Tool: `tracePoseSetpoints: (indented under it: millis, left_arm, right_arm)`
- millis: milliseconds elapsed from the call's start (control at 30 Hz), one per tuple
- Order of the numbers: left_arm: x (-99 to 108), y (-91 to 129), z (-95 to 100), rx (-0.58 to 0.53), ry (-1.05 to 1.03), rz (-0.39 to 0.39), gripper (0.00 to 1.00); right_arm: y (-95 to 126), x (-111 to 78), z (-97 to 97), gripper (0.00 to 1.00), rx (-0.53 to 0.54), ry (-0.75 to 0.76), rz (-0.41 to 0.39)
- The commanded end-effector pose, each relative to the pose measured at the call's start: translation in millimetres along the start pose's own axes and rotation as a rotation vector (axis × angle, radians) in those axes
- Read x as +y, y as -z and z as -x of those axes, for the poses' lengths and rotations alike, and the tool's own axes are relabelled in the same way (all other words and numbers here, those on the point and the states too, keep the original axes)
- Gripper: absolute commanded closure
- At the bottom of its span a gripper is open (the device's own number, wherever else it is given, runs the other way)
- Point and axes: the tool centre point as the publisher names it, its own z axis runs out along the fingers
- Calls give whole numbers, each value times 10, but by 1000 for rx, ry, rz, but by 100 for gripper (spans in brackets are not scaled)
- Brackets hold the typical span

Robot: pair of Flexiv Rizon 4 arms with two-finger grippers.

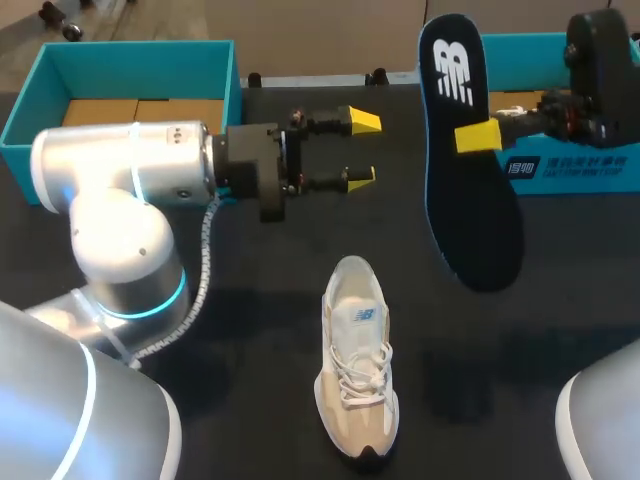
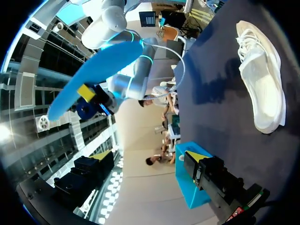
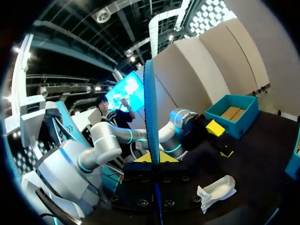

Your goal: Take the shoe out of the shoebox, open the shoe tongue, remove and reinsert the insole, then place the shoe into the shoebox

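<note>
Now our right jaws are pinching the light, probably floppy navy foam insole (image 1: 470, 150) mid-length; left jaws, at nine o'clock, are gaping.

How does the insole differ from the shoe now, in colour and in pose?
The insole is dark navy with a blue edge; the shoe is white and beige. The insole hangs above the table in the right gripper; the shoe lies on the table, untouched. Both point roughly the same way.
</note>
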Motion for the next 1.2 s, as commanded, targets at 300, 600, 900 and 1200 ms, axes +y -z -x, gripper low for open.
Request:
tracePoseSetpoints:
  millis: [300, 600, 900, 1200]
  left_arm:
    - [28, 60, 32, 16, 1, -14, 0]
    - [28, 60, 32, 16, 1, -14, 0]
    - [28, 60, 32, 16, 1, -14, 0]
    - [28, 60, 32, 16, 1, -14, 0]
  right_arm:
    - [-35, 116, 323, 100, 80, -3, -28]
    - [191, 113, 748, 100, 71, -133, 13]
    - [336, 6, 1164, 100, 61, -338, 95]
    - [336, 6, 1164, 100, 61, -338, 95]
